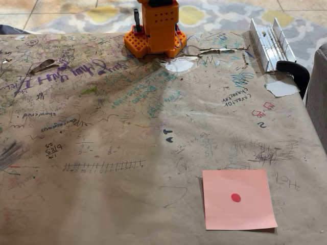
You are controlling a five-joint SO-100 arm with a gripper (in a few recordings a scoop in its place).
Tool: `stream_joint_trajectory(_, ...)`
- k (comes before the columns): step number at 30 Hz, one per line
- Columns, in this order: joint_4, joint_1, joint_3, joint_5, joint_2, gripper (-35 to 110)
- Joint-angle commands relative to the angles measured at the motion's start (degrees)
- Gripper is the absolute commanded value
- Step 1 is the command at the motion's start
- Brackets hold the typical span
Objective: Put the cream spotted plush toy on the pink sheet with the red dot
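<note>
Flat square salmon-pink paper sheet with small red dot [238,199] lay bare on scribbled brown paper-covered worktop [102,194], lower right. Orange arm base [155,30] stood at far edge.

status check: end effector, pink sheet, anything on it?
Orange arm base at table's far edge. Pink sheet flat, front right, red dot uncovered. Nothing on it.

We look from one fixed camera at the near edge of the desk [102,204], raised, tilted down, facing the orange arm base [156,30] at the far edge, pink sheet [237,199] closest to us
</note>
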Motion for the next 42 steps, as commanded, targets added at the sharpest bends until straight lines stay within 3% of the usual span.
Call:
stream_joint_trajectory(1, -0.9, 0.3, 0.5, -0.1, -0.7, 0)
stream_joint_trajectory(14, 2.8, 0.8, 9.3, -3.1, -0.7, 3)
stream_joint_trajectory(19, 9.2, -3.4, 19.7, -5.5, -21.0, 25)
stream_joint_trajectory(24, 2.9, -8.3, 36.2, -16.9, -39.0, 34)
stream_joint_trajectory(29, -7.0, -8.3, 48.0, -21.3, -54.2, 34)
stream_joint_trajectory(34, -10.5, -5.9, 51.4, -24.3, -65.7, 33)
stream_joint_trajectory(38, -9.2, -2.7, 49.9, -26.1, -71.5, 33)
stream_joint_trajectory(42, -1.2, 0.9, 44.6, -29.8, -76.1, 33)
